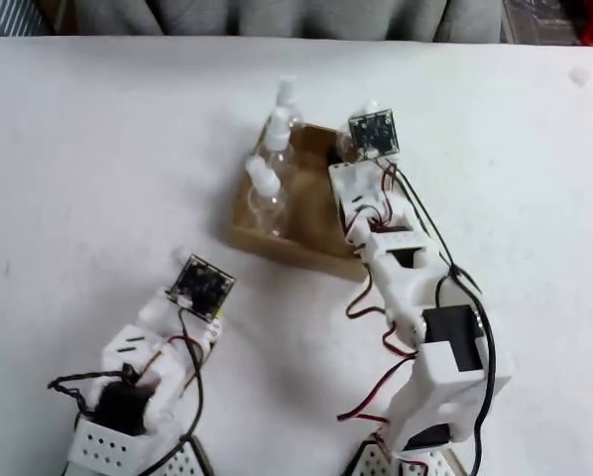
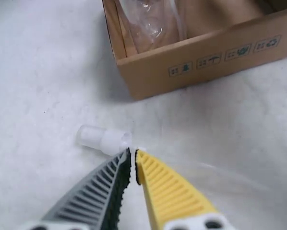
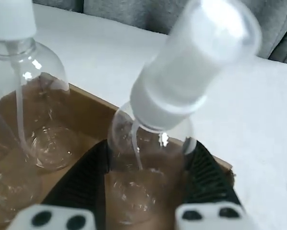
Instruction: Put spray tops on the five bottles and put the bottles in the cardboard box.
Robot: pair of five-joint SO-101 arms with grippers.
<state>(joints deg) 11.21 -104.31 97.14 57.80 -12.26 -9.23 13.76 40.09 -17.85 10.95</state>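
Observation:
A white spray top [image 2: 102, 139] lies on its side on the white table, a short way in front of the cardboard box [image 2: 206, 60]. My left gripper [image 2: 133, 155] is shut, its grey and yellow tips pinched at the top's collar where the thin tube starts. My right gripper [image 3: 146, 158] is shut on a clear bottle [image 3: 148, 187] with a spray top [image 3: 191, 67], held upright over the box's [image 3: 86, 110] far corner. Beside it stands another capped bottle [image 3: 42, 120]. From above, three capped bottles [image 1: 267, 183] stand along the box's [image 1: 287, 248] left side.
The right arm [image 1: 415, 297] stretches from the near edge to the box's right side. The left arm [image 1: 138, 357] sits at the near left. A grey backdrop [image 1: 277, 15] runs behind the table's far edge.

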